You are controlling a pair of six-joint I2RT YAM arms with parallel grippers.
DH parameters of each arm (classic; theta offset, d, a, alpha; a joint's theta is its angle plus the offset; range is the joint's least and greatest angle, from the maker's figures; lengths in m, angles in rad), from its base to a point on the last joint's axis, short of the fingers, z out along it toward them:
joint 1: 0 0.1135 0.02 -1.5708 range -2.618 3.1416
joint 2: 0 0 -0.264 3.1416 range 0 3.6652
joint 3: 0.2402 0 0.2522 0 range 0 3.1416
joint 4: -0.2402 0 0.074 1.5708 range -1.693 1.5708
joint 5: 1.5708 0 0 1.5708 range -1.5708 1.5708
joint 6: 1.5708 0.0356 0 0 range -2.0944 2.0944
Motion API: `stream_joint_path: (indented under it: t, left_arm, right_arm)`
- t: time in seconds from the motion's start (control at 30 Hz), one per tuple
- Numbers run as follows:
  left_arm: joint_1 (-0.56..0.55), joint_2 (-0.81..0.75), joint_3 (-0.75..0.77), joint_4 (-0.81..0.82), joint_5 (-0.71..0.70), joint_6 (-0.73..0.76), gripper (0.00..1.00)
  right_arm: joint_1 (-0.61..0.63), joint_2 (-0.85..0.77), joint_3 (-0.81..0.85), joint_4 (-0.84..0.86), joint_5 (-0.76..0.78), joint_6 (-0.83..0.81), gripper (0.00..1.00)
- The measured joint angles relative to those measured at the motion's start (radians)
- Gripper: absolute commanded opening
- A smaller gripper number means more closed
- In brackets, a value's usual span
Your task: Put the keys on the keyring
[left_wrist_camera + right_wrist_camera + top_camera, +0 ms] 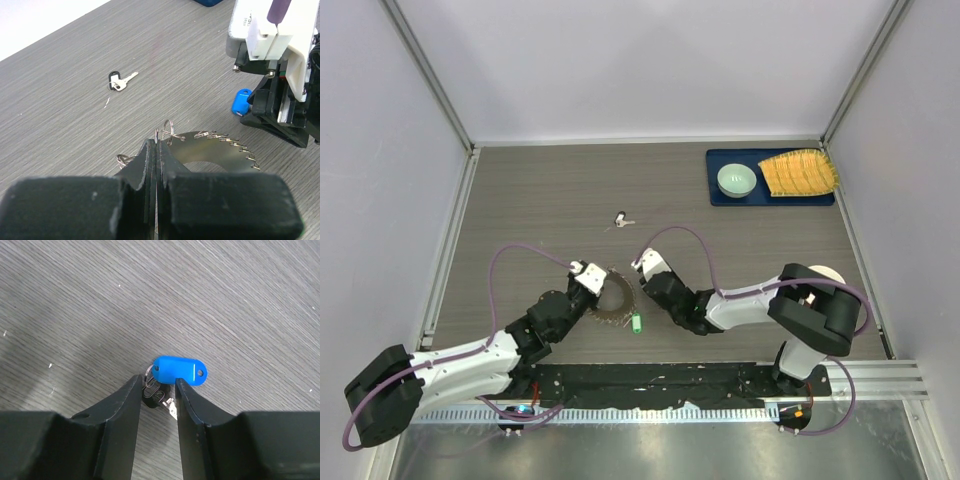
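Note:
The keyring (614, 306) is a thin grey disc-like ring with small split rings bristling along its rim (215, 152). My left gripper (156, 142) is shut on its near rim and shows in the top view (590, 283). My right gripper (159, 381) is open, with its fingers on either side of a small key (159, 394) that carries a blue tag (179, 371) and lies on the table. The blue tag also shows in the left wrist view (242, 101), just beyond the keyring. A green-headed key (637, 323) hangs from the ring's rim.
A black-headed key (620, 218) lies alone further back and shows in the left wrist view (119, 81). A blue tray (820, 195) at the back right holds a green bowl (737, 180) and a yellow ridged item (800, 173). Walls enclose three sides of the table.

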State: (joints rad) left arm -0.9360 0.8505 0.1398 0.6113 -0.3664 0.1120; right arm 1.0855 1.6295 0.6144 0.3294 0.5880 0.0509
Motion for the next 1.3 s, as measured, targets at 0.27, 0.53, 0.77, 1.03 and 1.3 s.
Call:
stream_joint_path:
  t: [0.27, 0.53, 0.77, 1.03, 1.3]
  left_arm:
    - [0.000, 0.000, 0.000, 0.000, 0.001, 0.000, 0.00]
    - [0.000, 0.004, 0.000, 0.000, 0.016, 0.000, 0.00]
    - [0.000, 0.004, 0.000, 0.000, 0.087, 0.007, 0.00]
    - [0.000, -0.021, 0.000, 0.001, 0.203, 0.031, 0.00]
    - [0.000, -0.069, 0.000, 0.008, 0.368, 0.061, 0.00]
  right_arm:
    - [0.000, 0.032, 0.009, 0.024, 0.013, 0.000, 0.19]
    - [0.000, 0.024, 0.009, 0.024, 0.006, -0.008, 0.01]
    - [-0.024, -0.235, -0.015, -0.093, -0.096, -0.051, 0.01]
    - [-0.161, -0.579, -0.029, -0.218, -0.329, -0.113, 0.01]
    - [-0.223, -0.729, -0.050, -0.315, -0.583, -0.187, 0.01]
